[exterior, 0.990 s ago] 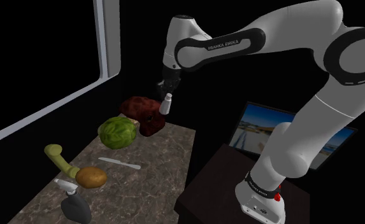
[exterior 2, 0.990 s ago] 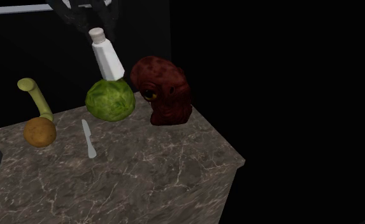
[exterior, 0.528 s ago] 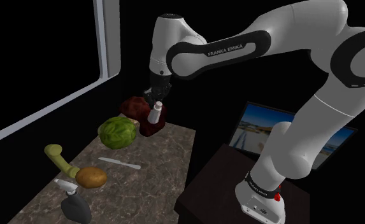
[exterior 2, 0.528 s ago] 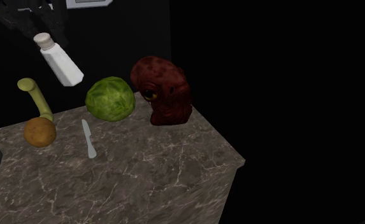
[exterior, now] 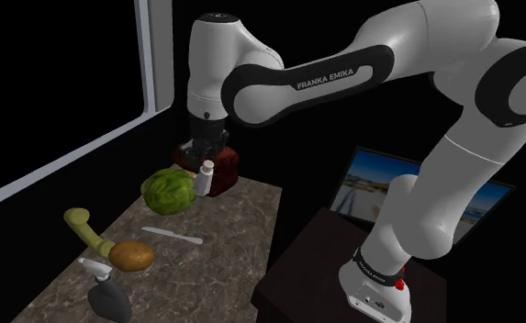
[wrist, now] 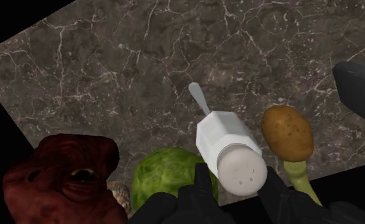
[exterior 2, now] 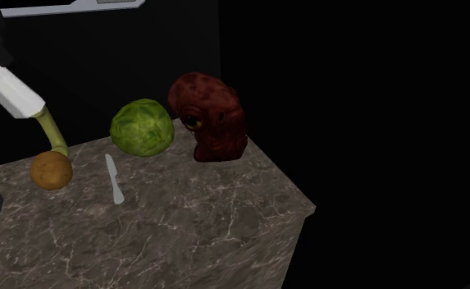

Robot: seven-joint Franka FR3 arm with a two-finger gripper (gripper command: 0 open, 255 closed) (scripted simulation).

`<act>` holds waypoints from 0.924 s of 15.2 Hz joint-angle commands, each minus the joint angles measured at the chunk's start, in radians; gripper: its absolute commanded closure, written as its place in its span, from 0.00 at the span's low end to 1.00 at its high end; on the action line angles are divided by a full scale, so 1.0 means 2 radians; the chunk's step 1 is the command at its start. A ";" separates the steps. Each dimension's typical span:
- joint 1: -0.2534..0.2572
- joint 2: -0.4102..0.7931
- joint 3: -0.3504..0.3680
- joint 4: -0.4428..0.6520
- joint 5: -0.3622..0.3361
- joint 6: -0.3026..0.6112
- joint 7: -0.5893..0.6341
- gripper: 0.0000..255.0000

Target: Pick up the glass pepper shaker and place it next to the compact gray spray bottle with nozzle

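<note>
We see the jaws clamped on the white shaker (wrist: 232,153), held tilted above the counter (wrist: 111,76) near the cabbage (wrist: 165,184).

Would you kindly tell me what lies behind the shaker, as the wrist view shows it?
Behind the shaker, clasped by the claw, the marbled counter and one end of a pale knife show. The shaker covers the knife's other end.

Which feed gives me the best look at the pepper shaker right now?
The wrist view: the shaker is clasped in the tool, with its body and perforated cap plain to see. The shoulder view shows it small under the tool. The second exterior view cuts it off at its left edge.
</note>
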 commanded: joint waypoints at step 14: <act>0.100 0.156 0.081 0.191 -0.067 -0.079 0.190 1.00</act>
